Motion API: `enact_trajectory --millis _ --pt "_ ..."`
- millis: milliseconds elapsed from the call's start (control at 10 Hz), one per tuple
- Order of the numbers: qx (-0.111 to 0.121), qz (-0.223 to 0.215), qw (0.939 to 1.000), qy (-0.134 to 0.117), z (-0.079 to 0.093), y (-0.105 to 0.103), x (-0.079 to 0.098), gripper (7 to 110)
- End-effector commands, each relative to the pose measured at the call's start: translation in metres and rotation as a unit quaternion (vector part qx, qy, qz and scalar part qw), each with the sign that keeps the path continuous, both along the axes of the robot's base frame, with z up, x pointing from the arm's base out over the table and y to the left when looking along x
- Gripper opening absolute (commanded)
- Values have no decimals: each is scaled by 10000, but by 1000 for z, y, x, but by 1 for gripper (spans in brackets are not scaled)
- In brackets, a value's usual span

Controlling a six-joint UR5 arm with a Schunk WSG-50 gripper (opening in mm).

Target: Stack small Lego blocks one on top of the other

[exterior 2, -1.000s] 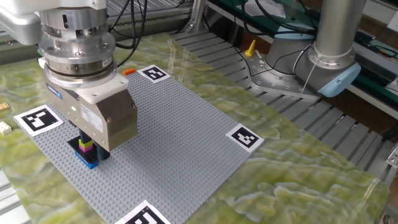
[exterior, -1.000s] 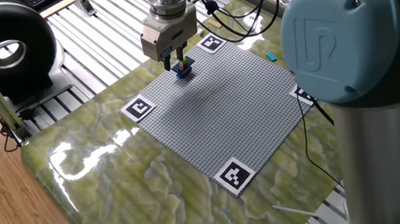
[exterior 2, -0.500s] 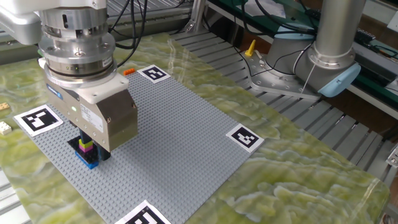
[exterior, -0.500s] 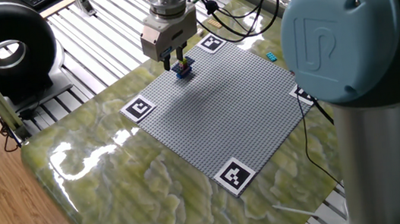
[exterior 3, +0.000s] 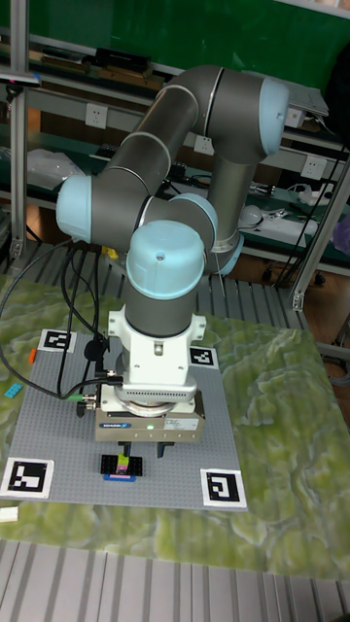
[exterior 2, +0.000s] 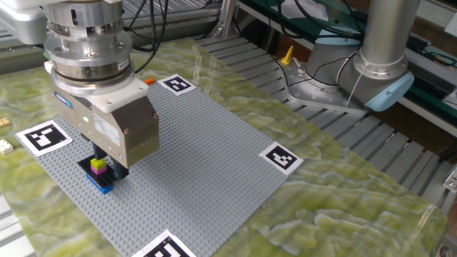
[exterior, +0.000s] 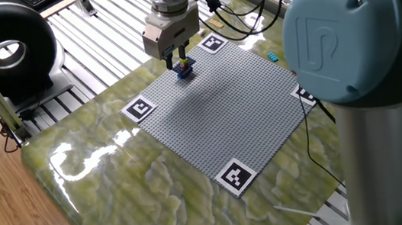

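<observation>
Gripper [exterior 2: 100,158] hung just above a short stack [exterior 2: 99,173] on the grey baseplate [exterior 2: 207,150], its fingers off to one side of the top brick; whether they gripped anything could not be told. The stack showed a dark blue base, magenta above it and a yellow-green brick on top, so several layers looked done. Loose blocks lay off the plate: a cyan one [exterior: 273,57], an orange one [exterior 2: 148,82] and a tan one [exterior 2: 6,147], probably awaiting stacking.
</observation>
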State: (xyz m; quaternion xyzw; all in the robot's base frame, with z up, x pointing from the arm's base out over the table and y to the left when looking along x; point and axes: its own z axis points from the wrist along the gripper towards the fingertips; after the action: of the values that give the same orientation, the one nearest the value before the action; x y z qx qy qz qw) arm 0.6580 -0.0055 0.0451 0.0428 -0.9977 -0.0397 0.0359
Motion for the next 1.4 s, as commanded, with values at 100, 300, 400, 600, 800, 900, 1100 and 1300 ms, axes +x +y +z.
enact_trajectory --millis 100,300,400,600,800,900,1100,1300 --pt "10 -44 10000 17 -6 -2 1 44" --pt "-98 -50 9999 55 -7 -8 -2 44" --pt "-83 -57 9999 55 -7 -7 -2 44" --pt "-69 -72 9999 56 -6 -5 -1 44" --pt "-47 -85 9999 96 0 -2 -1 44" --pt "-41 -90 9999 135 3 -1 -1 44" --pt "-62 -67 9998 148 3 -3 -1 44" --pt "-57 -86 9998 196 9 -4 -5 44"
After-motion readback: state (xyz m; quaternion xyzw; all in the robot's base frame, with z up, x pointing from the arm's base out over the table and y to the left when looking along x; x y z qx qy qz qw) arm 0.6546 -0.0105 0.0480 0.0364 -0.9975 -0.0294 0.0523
